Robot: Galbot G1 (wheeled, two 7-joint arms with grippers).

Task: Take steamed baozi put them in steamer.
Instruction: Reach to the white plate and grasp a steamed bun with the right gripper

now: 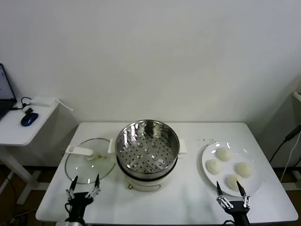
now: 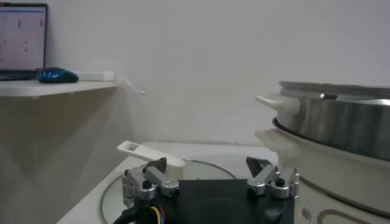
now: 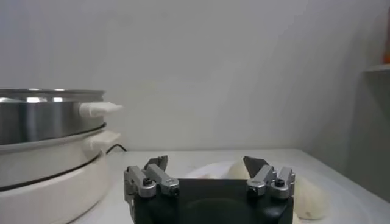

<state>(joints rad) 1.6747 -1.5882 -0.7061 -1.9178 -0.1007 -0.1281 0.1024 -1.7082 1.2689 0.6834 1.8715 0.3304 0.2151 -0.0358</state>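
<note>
At the bottom edge of the head view both arms sit low and idle-looking, so the task appears to be at its very start: no bun has been picked up and the first reach is yet to come. The right gripper (image 1: 232, 190) hangs at the lower right with its jaws spread wide and nothing between them, its tips just short of the near rim of the white plate (image 1: 208, 173). The left gripper (image 1: 84, 183) waits at the lower left, also spread and empty, in front of the glass lid (image 1: 80, 170) that lies flat on the table (image 1: 188, 202). Just beyond the right gripper, the four steamed baozi (image 1: 228, 166) rest in a loose cluster on the plate, at the right of the frame. Further in, at the centre, the steamer (image 1: 147, 147) stands uncovered, its perforated floor bare. The next move likely calls for the right gripper to advance over the nearest bun, lower around it and close gently, since soft dough could dent, then carry it leftward over the pot's rim.
</note>
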